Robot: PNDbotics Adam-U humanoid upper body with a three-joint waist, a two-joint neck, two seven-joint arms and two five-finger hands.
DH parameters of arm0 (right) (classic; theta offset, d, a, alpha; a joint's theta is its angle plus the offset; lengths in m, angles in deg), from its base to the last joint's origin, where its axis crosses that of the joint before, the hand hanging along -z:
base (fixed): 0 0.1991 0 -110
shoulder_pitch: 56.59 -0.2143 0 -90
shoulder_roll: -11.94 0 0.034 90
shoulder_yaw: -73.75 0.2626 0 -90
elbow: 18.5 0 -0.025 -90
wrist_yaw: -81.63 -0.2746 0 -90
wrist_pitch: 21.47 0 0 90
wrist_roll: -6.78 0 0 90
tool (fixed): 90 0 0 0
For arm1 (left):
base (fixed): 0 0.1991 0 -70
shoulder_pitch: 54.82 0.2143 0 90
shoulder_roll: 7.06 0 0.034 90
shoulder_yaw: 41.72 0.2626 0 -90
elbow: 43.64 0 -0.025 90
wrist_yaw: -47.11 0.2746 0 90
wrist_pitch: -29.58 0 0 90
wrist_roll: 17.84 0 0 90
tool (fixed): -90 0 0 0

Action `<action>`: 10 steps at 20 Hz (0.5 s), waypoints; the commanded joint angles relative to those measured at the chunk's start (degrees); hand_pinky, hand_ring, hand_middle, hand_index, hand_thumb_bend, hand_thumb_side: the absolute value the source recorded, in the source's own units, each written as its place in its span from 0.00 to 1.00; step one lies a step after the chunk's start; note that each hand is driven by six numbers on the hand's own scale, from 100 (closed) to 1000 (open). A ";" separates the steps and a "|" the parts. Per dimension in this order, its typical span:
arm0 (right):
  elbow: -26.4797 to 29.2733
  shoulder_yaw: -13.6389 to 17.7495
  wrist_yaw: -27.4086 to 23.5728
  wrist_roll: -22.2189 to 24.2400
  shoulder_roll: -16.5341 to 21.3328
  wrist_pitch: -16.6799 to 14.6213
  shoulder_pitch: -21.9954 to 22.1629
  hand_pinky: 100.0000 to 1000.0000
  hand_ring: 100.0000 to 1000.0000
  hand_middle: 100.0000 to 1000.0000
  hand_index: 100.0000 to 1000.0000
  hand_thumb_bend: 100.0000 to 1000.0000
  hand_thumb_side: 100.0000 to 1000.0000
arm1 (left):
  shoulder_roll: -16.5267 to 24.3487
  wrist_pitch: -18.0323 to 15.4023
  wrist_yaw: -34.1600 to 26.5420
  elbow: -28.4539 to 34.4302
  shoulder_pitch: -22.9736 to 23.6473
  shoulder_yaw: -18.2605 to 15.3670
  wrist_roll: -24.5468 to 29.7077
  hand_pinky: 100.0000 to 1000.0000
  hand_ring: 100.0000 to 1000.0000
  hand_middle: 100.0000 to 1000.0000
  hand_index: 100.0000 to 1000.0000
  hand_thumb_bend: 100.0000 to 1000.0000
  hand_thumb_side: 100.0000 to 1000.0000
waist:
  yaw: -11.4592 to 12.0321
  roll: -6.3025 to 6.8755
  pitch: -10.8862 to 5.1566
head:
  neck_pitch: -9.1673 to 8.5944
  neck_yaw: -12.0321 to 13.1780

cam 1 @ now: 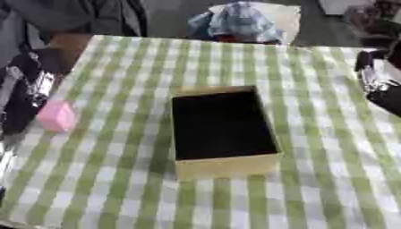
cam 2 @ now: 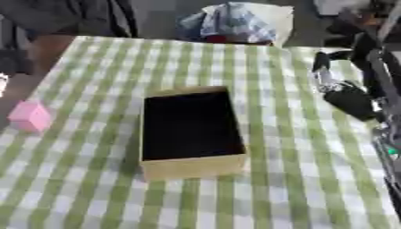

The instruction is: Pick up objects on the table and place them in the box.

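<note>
Your left hand (cam 1: pixel 27 91) sits at the table's left edge, right beside the small pink block (cam 1: pixel 56 116); can't tell if its fingers are spread or curled, too blurry; right hand (cam 2: pixel 344 96) hangs far right, its fingers spread; the open tan cardboard box (cam 1: pixel 227 167), dark inside, runs lengthwise away from you on the green-checked cloth (cam 1: pixel 102 179); left's way closer.

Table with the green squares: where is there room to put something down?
The cloth is bare in front of the box, and between the box and the far table edge. It is tighter at the left edge, where the pink block sits by the left hand, and at the right edge by the right hand.
</note>
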 commanded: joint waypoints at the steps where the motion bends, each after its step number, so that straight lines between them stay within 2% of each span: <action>1: 0.46 0.43 -0.24 0.04 1.34 -0.07 -0.37 0.69 0.79 0.81 0.92 0.00 0.36 | 7.58 0.06 3.72 0.41 -0.16 -1.41 2.97 0.77 0.66 0.65 0.81 0.11 0.70 | 0.07 0.42 -1.14 | -0.41 -0.39; 2: 0.43 0.42 -0.23 0.05 1.40 -0.07 -0.30 0.69 0.79 0.81 0.92 0.00 0.36 | 9.49 0.00 5.23 0.31 -0.14 -1.54 4.49 0.77 0.66 0.66 0.81 0.11 0.70 | 0.08 0.50 -1.18 | -0.39 -0.45; 3: 0.39 0.40 -0.21 0.07 1.47 -0.07 -0.22 0.69 0.79 0.81 0.92 0.00 0.36 | 11.55 -0.07 6.65 0.09 -0.16 -1.53 6.05 0.78 0.68 0.68 0.82 0.19 0.66 | 0.12 0.62 -1.23 | -0.32 -0.51; 4: 0.36 0.38 -0.19 0.09 1.54 -0.08 -0.15 0.69 0.79 0.81 0.92 0.00 0.36 | 13.78 -0.19 8.06 -0.29 -0.34 -1.41 7.75 0.78 0.69 0.69 0.82 0.21 0.65 | 0.12 0.73 -1.29 | -0.20 -0.53; 5: 0.33 0.35 -0.17 0.12 1.61 -0.09 -0.08 0.69 0.79 0.81 0.92 0.00 0.36 | 16.09 -0.33 9.28 -0.86 -0.60 -1.11 9.25 0.78 0.70 0.70 0.84 0.30 0.63 | 0.15 0.90 -1.34 | -0.03 -0.54; 6: 0.30 0.31 -0.16 0.15 1.65 -0.10 -0.03 0.69 0.79 0.81 0.92 0.00 0.36 | 18.11 -0.58 10.21 -1.58 -0.94 -0.61 10.58 0.78 0.70 0.71 0.85 0.33 0.63 | 0.12 1.04 -1.38 | 0.08 -0.54; 7: 0.27 0.26 -0.14 0.19 1.68 -0.11 0.01 0.69 0.79 0.81 0.92 0.00 0.36 | 20.08 -1.04 11.19 -2.34 -1.32 0.15 12.10 0.79 0.72 0.72 0.86 0.41 0.61 | 0.10 1.18 -1.42 | 0.16 -0.58; 8: 0.23 0.22 -0.13 0.24 1.71 -0.12 0.04 0.69 0.79 0.81 0.92 0.00 0.36 | 21.73 -1.55 12.21 -3.15 -1.81 0.90 13.65 0.79 0.72 0.73 0.87 0.43 0.60 | 0.07 1.28 -1.45 | 0.22 -0.62; 9: 0.21 0.18 -0.12 0.28 1.73 -0.13 0.06 0.69 0.79 0.81 0.92 0.00 0.36 | 23.06 -2.05 13.14 -3.90 -2.29 1.61 15.02 0.79 0.74 0.74 0.87 0.50 0.58 | 0.04 1.37 -1.48 | 0.29 -0.63; 10: 0.19 0.13 -0.12 0.33 1.76 -0.15 0.07 0.69 0.79 0.81 0.92 0.00 0.36 | 24.56 -2.65 14.21 -4.91 -3.00 2.68 16.86 0.79 0.74 0.74 0.88 0.53 0.57 | -0.01 1.46 -1.53 | 0.39 -0.57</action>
